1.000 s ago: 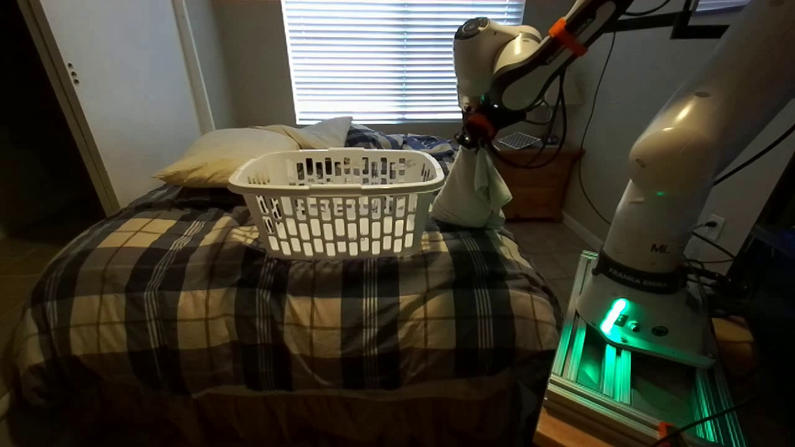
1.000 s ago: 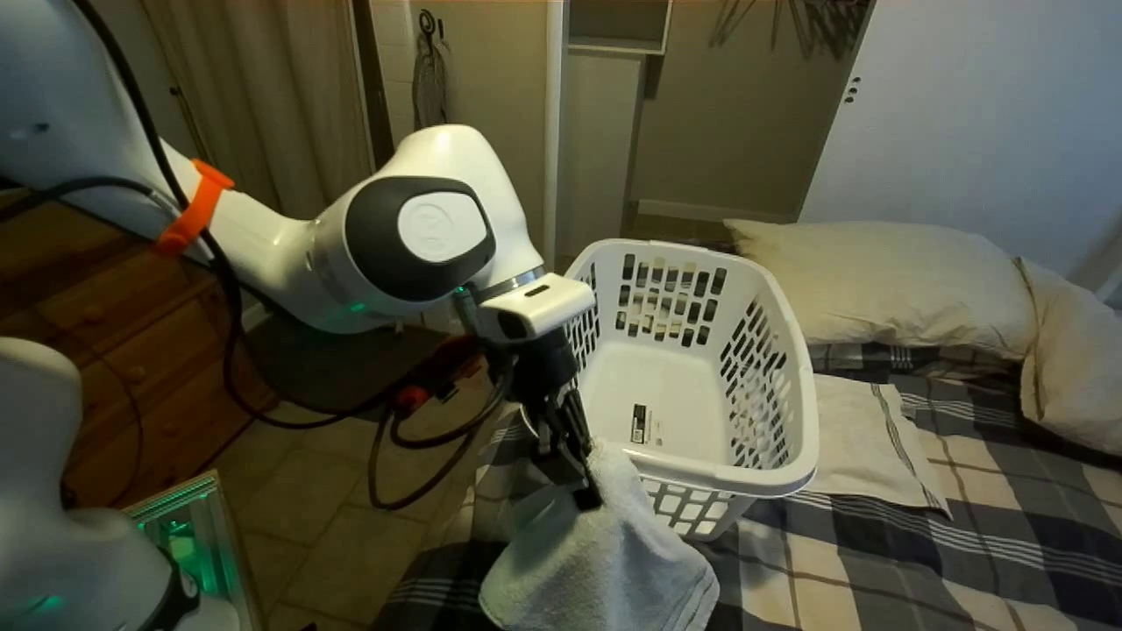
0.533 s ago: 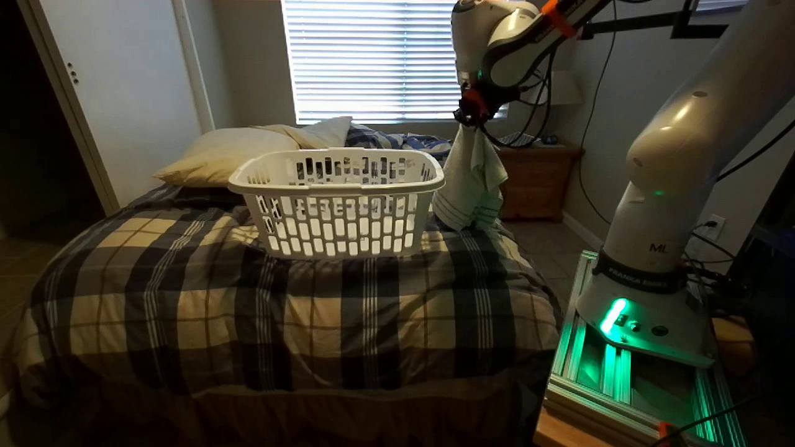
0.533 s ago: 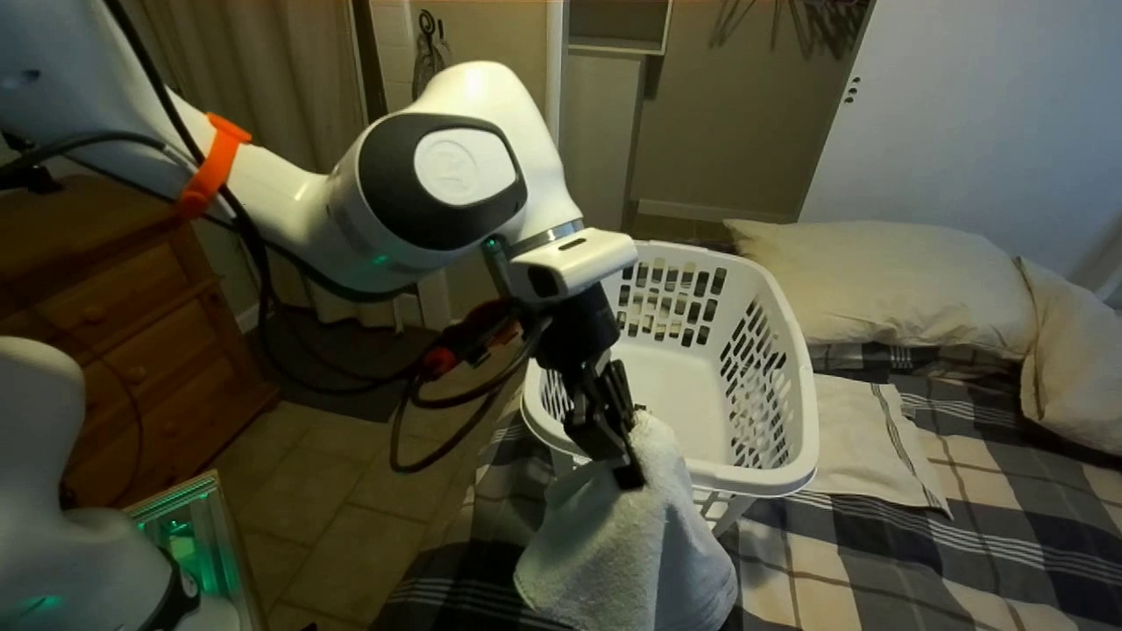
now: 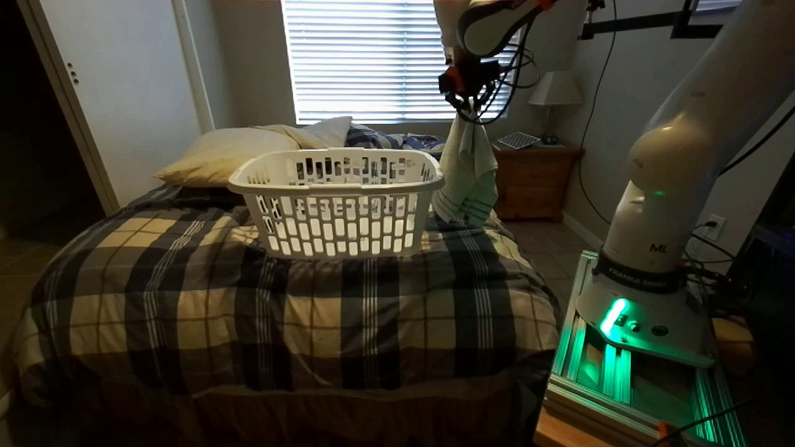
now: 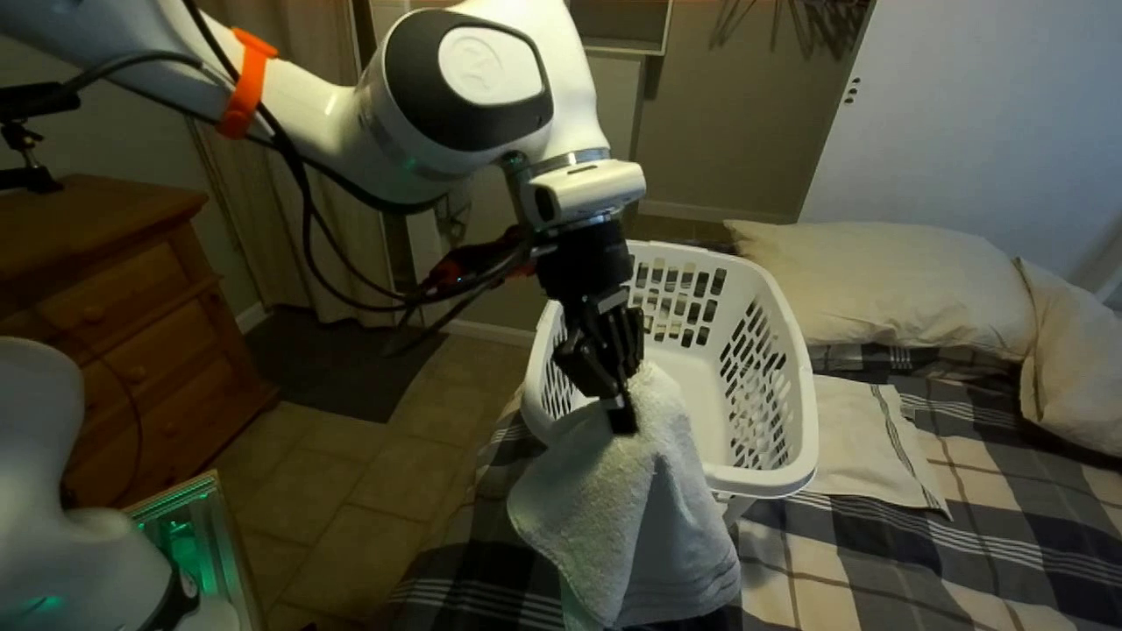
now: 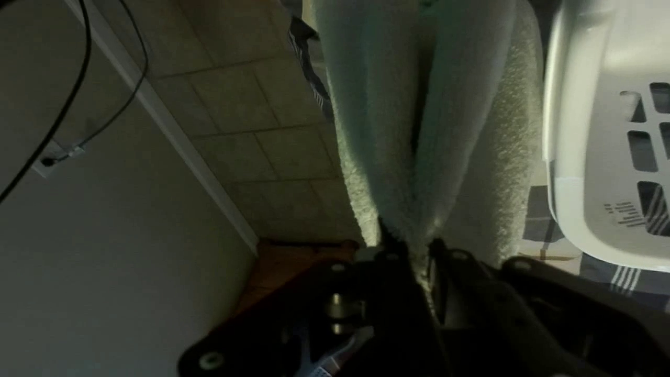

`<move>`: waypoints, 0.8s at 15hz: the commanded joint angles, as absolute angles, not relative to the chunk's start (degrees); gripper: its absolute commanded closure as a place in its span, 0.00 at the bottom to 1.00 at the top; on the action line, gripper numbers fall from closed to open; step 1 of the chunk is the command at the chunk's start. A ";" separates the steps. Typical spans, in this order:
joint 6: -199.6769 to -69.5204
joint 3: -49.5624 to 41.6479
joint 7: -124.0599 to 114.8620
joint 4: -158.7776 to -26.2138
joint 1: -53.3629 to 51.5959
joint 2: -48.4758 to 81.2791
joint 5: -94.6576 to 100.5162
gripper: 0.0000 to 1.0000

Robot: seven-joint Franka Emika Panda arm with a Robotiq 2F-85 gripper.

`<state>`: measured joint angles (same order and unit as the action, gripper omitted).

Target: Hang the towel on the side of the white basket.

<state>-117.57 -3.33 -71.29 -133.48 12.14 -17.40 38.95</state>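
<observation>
I'm pinching the towel (image 6: 627,517) by its top in my gripper (image 7: 411,243). In an exterior view it's hanging just right of the basket (image 5: 335,189), whose long axis is running left-right; contact's looking unclear. Bottom's dangling below the rim (image 5: 400,188), so likely needing up, then left.
</observation>
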 commanded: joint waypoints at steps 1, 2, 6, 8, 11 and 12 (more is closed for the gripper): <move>-110.28 -2.28 -75.33 -126.06 11.25 -14.11 32.65 0.93; -109.43 -2.12 -76.53 -124.58 11.05 -13.38 31.63 0.93; -108.07 -1.75 -80.45 -118.86 10.08 -9.88 28.41 0.93; -107.41 -1.81 -82.20 -115.54 9.66 -8.20 26.90 0.93; -105.62 -1.99 -83.90 -110.24 8.82 -5.87 24.22 0.93; -104.96 -2.06 -84.39 -108.51 8.59 -5.14 23.43 0.93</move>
